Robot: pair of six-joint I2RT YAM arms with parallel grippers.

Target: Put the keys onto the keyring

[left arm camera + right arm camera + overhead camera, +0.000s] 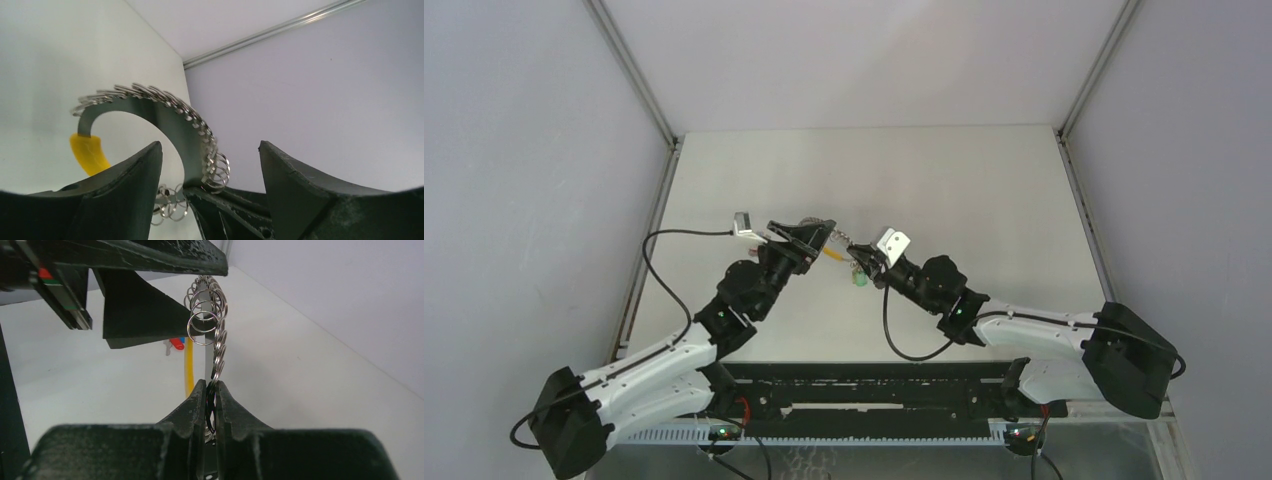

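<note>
From above, the pale counter [984, 190] lies between grey walls [524, 150], with the yellow-tabbed keyring [834, 254] over its middle. Left wrist: the left claw [210, 146] gapes wide around the keyring's arc. Right wrist: the right claw [210, 391] pinches its chain; the keys [175, 343], red and blue, lie beyond, half hidden by the left claw.

surface [944, 180]: lying pale and flat, filling the floor of the enclosure
walls [524, 150]: standing plain grey, closing in the surface at left, back and right
corner posts [634, 75]: silver metal, slanting up from both back corners
green item [860, 282]: showing near the surface's middle, too small to identify
</note>
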